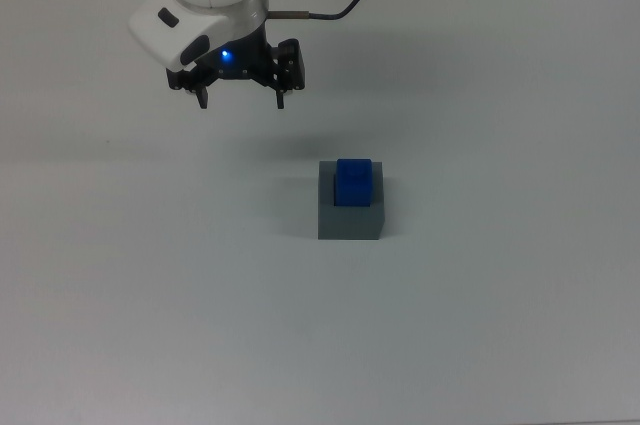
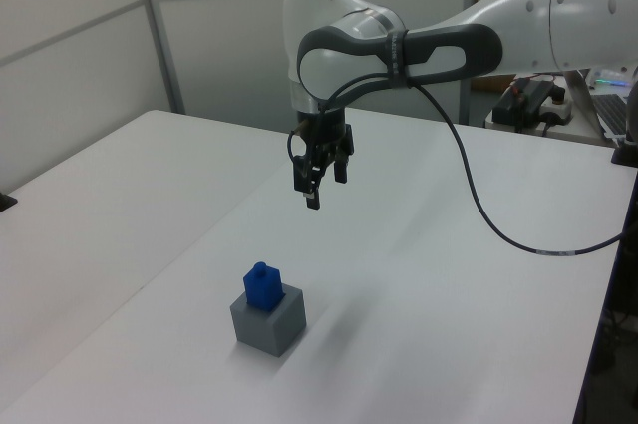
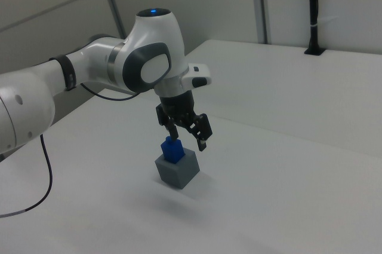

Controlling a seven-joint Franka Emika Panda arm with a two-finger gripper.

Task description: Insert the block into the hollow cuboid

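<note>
Top view, layout: the gripper (image 1: 242, 97) hangs in the upper left of the frame; the block (image 1: 354, 182) and the hollow cuboid (image 1: 351, 202) sit just right of centre, well apart from it.
Fingers: apart, empty, pointing down at bare table (image 1: 480, 325).
Key relation: the block lies down and to the right of the fingertips in the top view; in the left view it sits lower left of the gripper (image 2: 317, 188), with clear air between.
Block position: seated in the cuboid's top recess, upper part standing proud of the rim; upright, long axis vertical.
Right view: the gripper (image 3: 186, 136) overlaps the block (image 3: 173, 149) in the frame, but the other views show them apart.
Block: bright blue, matte, small, solid, a small nub on top in the left view (image 2: 262, 285).
Cuboid (image 2: 268, 319): matte grey, square, thick-walled, wider than the block.
Table: plain white, smooth.
Arm: glossy white shell, black cable (image 2: 498, 229) trailing.
Task state, judged: block looks placed; no grasp seems needed.
</note>
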